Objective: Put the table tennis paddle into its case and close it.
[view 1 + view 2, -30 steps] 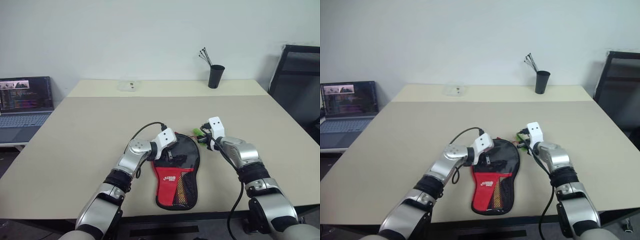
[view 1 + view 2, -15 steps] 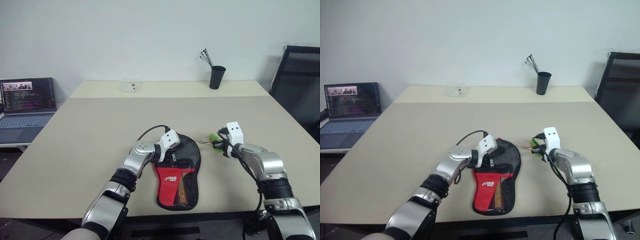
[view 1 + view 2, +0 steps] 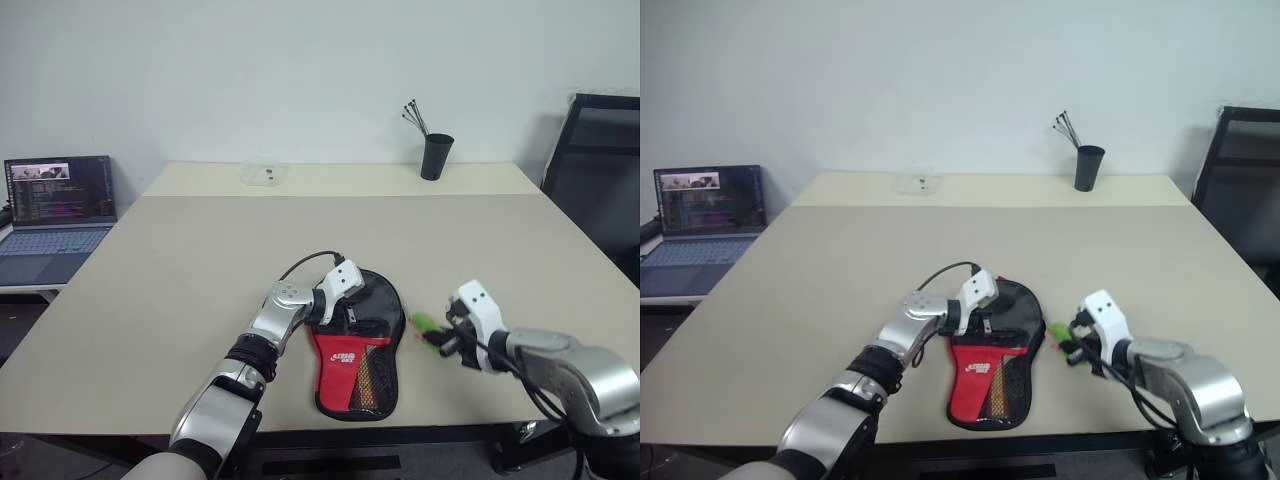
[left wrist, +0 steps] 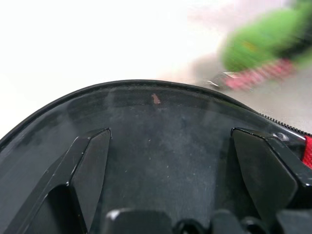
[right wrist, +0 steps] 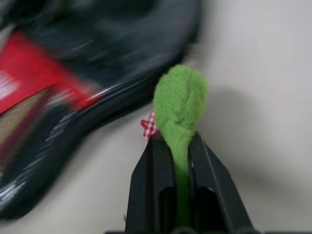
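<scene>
Your left gripper (image 3: 349, 308) sits on the round black top of the case (image 3: 358, 345), which lies flat near the front edge of the table (image 3: 200, 250) with its red logo panel facing up. Your right gripper (image 3: 437, 337) hangs just right of the case, pinching a fuzzy green tag (image 3: 424, 324). Far back there's a black cup (image 3: 434, 156) of sticks and a small clear box (image 3: 261, 173), with a laptop (image 3: 55, 212) open off to the left and a dark chair (image 3: 592, 170) at right.

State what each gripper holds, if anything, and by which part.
The right gripper pinches a green fuzzy tag by its narrow lower end. The left gripper holds nothing, its fingers spread over the case.
</scene>
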Controlling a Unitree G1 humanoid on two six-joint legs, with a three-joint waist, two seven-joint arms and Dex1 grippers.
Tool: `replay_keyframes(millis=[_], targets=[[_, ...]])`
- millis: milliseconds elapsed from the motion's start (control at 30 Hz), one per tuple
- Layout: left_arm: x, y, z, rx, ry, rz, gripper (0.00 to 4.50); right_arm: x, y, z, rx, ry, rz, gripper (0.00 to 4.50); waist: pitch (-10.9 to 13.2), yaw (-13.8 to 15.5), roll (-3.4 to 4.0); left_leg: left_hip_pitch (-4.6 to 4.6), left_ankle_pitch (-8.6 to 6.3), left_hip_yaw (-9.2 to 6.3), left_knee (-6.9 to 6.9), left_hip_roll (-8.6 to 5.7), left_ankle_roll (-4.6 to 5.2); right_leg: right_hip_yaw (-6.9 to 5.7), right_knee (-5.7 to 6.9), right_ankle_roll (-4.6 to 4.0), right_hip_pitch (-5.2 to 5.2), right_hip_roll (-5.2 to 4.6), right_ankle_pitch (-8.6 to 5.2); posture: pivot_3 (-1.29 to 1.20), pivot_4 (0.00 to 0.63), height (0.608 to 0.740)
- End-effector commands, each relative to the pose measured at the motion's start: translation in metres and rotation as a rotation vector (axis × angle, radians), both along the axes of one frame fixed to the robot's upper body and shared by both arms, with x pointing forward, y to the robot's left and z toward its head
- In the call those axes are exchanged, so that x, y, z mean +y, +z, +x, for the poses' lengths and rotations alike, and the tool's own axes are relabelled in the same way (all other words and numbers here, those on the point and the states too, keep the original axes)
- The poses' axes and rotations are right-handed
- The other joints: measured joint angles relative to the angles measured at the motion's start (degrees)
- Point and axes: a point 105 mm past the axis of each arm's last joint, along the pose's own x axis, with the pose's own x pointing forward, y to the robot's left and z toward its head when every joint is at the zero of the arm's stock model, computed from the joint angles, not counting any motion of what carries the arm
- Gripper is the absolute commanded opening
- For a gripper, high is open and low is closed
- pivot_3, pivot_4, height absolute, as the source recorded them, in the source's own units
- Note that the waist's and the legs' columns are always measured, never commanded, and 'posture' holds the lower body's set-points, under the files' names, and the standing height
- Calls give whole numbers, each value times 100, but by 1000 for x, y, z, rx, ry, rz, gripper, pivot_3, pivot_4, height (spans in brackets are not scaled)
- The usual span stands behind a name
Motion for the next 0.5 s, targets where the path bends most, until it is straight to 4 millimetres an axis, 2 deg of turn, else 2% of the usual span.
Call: replay_keyframes(millis=[33, 367, 500], targets=[[-2, -23, -6, 41, -10, 78, 4309, 12, 4, -20, 10, 95, -2, 44, 0, -3, 0, 1, 0, 0, 0, -1, 0, 0, -1, 0, 1, -1, 0, 0, 150, 740], [-8, -24, -6, 32, -12, 81, 4309, 8, -1, -59, 109, 218, -21, 44, -1, 3, -4, 11, -1, -5, -1, -3, 0, -5, -11, 0, 16, -2, 0, 0, 150, 740], [-9, -25, -6, 31, -15, 82, 4309, 17, 5, -78, 145, 322, 20, 44, -1, 4, -5, 12, -1, -8, -2, -4, 0, -11, -19, 1, 21, -3, 0, 0, 150, 740]])
